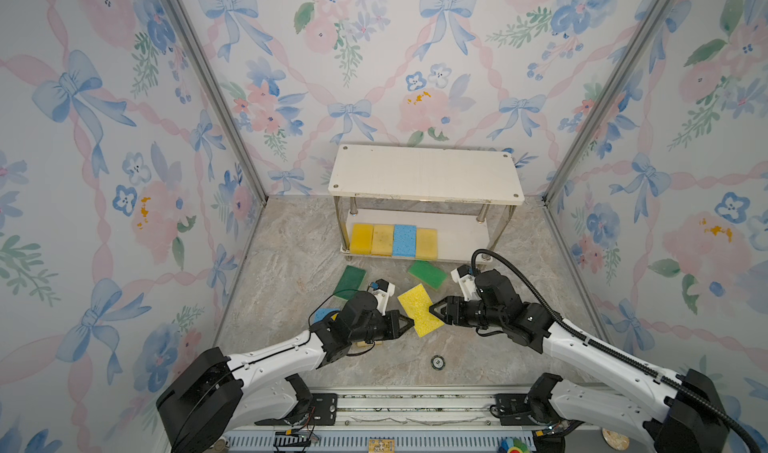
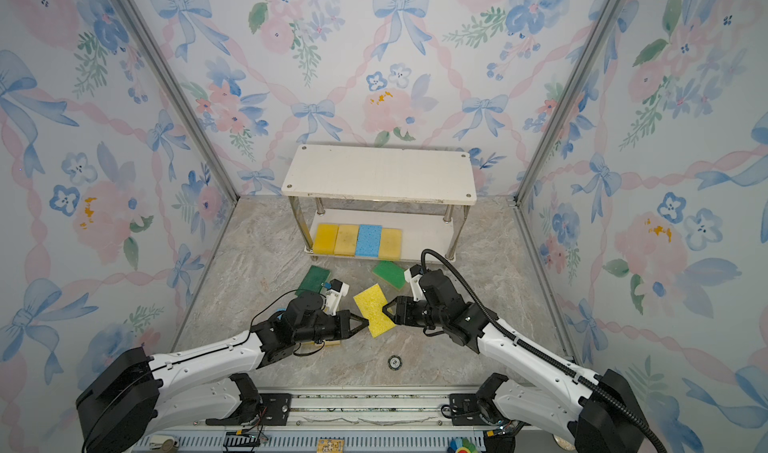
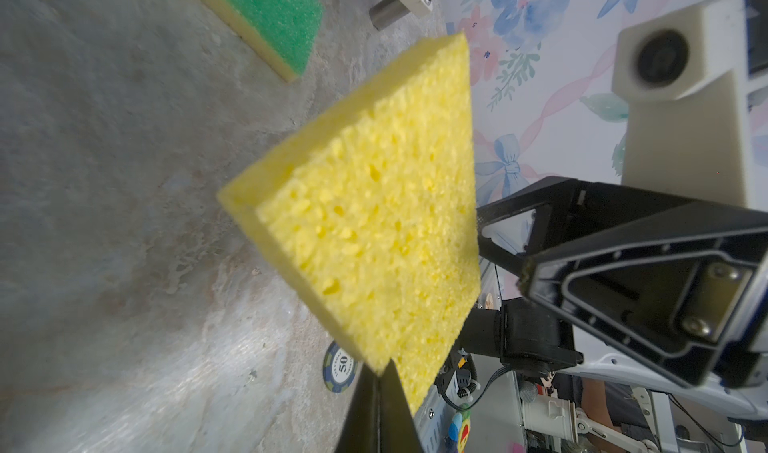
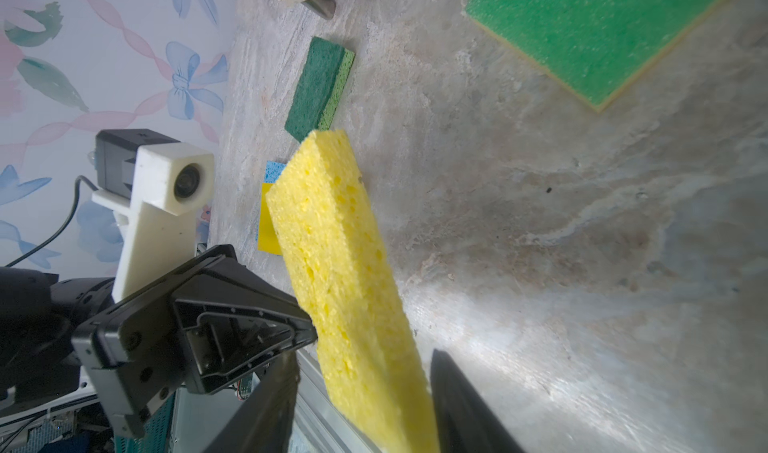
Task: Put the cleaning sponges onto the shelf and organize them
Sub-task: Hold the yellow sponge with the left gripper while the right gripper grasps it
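Left gripper (image 1: 409,325) pinched shut on porous yellow rectangular sponge (image 1: 419,308), near-left corner. Right gripper (image 1: 433,308) jaws part-open, straddling right edge. Risk: early left release drops it.

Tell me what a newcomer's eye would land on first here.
The bright yellow sponge stands out, held off the floor in the middle, with the left gripper shut on one corner and the right gripper open astride the opposite edge. Behind it, the white two-tier shelf carries a neat row of four sponges on its lower board. A dark green scourer and a lighter green scourer lie in front of it.
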Motion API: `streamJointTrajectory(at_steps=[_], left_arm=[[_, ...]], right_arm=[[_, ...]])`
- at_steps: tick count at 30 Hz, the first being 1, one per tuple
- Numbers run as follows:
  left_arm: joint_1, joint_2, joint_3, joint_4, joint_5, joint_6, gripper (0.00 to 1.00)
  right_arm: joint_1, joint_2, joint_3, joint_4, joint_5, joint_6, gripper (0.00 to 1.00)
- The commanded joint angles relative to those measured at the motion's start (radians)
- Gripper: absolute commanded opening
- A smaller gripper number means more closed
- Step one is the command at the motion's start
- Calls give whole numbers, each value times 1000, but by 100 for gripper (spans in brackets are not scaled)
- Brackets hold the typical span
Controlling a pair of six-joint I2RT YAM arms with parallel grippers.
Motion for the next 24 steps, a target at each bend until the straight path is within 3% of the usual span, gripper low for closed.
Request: streamJointTrajectory(at_steps=[1,8,24], left_arm=[[23,-5,9,-7,5,29,0],[38,11,22,3,35,34,0],[44,-15,8,4,62,25,0]], right_arm=[[14,-28,-16,-4,-16,11,52],[17,-28,-60,51,-61,34,47],[11,59,-52,54,-34,3,62]])
